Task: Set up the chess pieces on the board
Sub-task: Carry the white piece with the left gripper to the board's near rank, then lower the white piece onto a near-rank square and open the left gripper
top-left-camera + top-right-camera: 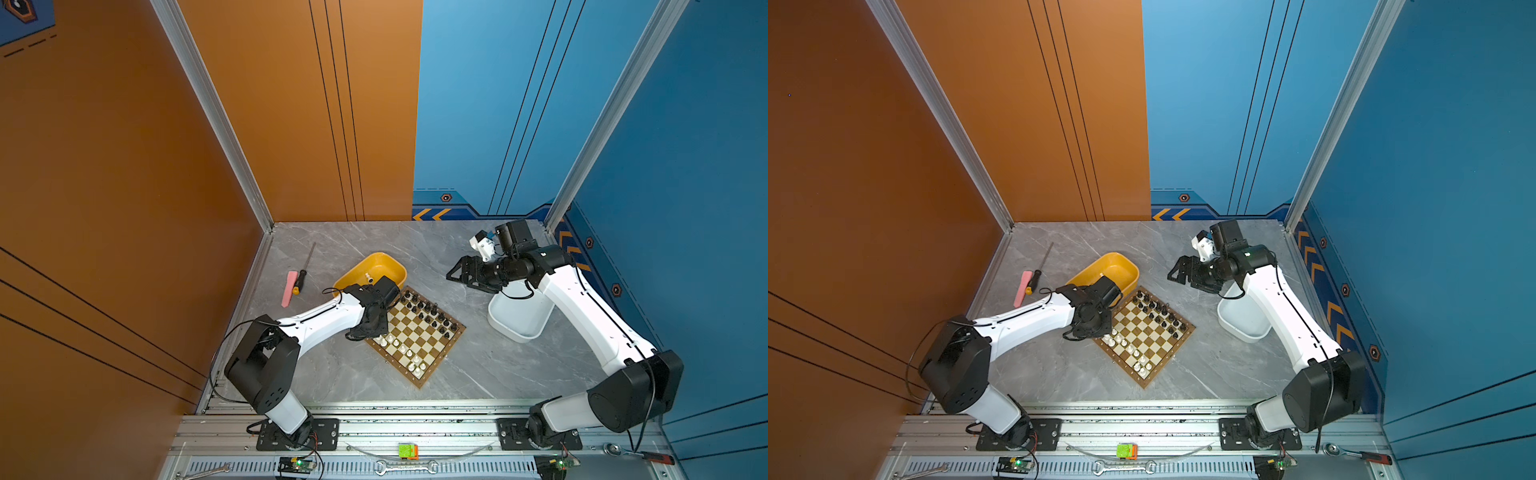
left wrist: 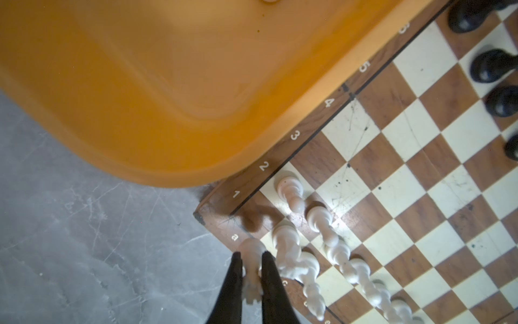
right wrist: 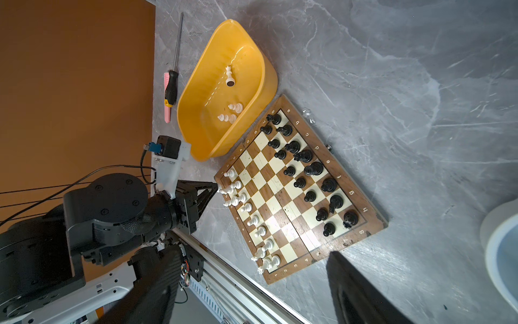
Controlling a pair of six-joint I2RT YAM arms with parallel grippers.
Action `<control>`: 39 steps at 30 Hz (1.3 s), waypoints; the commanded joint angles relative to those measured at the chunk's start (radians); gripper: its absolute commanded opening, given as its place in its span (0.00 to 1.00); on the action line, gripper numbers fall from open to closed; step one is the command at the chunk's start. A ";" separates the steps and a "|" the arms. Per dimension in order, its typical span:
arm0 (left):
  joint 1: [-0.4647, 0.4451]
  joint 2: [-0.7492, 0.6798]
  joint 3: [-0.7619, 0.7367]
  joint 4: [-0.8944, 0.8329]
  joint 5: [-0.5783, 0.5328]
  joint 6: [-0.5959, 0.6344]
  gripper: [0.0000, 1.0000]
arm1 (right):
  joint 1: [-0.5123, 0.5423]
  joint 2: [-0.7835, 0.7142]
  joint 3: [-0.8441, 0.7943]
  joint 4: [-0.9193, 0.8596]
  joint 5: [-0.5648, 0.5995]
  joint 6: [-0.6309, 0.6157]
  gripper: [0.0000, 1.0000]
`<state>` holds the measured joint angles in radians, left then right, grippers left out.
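Observation:
The board [image 1: 419, 381] [image 1: 1144, 384] lies slantwise mid-table. Black chess pieces [image 1: 428, 311] [image 3: 308, 168] fill its two far rows. White chess pieces [image 1: 399, 345] [image 3: 246, 207] stand along the near rows. My left gripper [image 2: 251, 255] [image 1: 376, 332] [image 1: 1096, 334] is shut on a white rook [image 2: 252, 248] over the board's corner beside the "a" mark; whether the rook touches the wood I cannot tell. My right gripper [image 1: 453, 274] [image 1: 1173, 274] [image 3: 249, 254] hangs open and empty, high and to the right of the board.
A yellow tray [image 1: 386, 259] [image 3: 196, 92] touches the board's far left edge and holds three loose white pieces [image 3: 229, 75]. A white tray [image 1: 519, 338] [image 1: 1246, 338] sits under the right arm. A screwdriver [image 1: 301, 276] and a pink strip [image 1: 289, 286] lie left of the yellow tray.

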<state>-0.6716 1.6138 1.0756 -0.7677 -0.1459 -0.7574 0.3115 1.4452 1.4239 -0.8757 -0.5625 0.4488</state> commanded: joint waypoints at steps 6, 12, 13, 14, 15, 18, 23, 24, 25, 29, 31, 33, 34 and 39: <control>0.020 0.033 0.005 0.008 0.012 0.039 0.13 | -0.009 -0.046 -0.022 -0.021 0.030 0.004 0.84; 0.036 0.047 0.018 0.012 0.015 0.053 0.13 | -0.011 -0.045 -0.026 -0.021 0.032 0.004 0.84; 0.037 0.050 0.022 0.014 0.017 0.056 0.12 | -0.012 -0.045 -0.026 -0.020 0.032 0.004 0.84; 0.039 0.055 0.027 0.014 0.019 0.060 0.12 | -0.012 -0.042 -0.025 -0.021 0.032 0.004 0.84; 0.039 0.059 0.031 0.015 0.020 0.063 0.13 | -0.014 -0.041 -0.026 -0.021 0.032 0.004 0.84; 0.042 0.073 0.046 0.014 0.026 0.071 0.13 | -0.015 -0.039 -0.025 -0.019 0.032 0.002 0.84; 0.043 0.090 0.064 0.013 0.036 0.079 0.13 | -0.022 -0.039 -0.029 -0.021 0.032 0.001 0.84; 0.044 0.091 0.065 0.012 0.038 0.079 0.13 | -0.024 -0.039 -0.029 -0.021 0.030 -0.001 0.84; 0.046 0.093 0.064 0.012 0.041 0.079 0.13 | -0.027 -0.038 -0.031 -0.021 0.029 -0.001 0.84; 0.048 0.099 0.065 0.007 0.049 0.082 0.23 | -0.035 -0.037 -0.034 -0.021 0.023 -0.002 0.84; 0.048 0.100 0.072 -0.008 0.042 0.082 0.26 | -0.037 -0.033 -0.034 -0.020 0.023 -0.005 0.84; 0.049 0.097 0.078 -0.018 0.035 0.084 0.30 | -0.039 -0.029 -0.032 -0.018 0.020 -0.005 0.84; 0.050 0.095 0.081 -0.024 0.031 0.084 0.32 | -0.041 -0.027 -0.031 -0.016 0.019 -0.007 0.85; 0.053 0.075 0.117 -0.050 0.001 0.087 0.36 | -0.043 -0.007 -0.022 -0.012 0.008 -0.011 0.84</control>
<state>-0.6277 1.7020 1.1500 -0.7742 -0.1204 -0.6769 0.2741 1.4227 1.4029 -0.8753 -0.5457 0.4484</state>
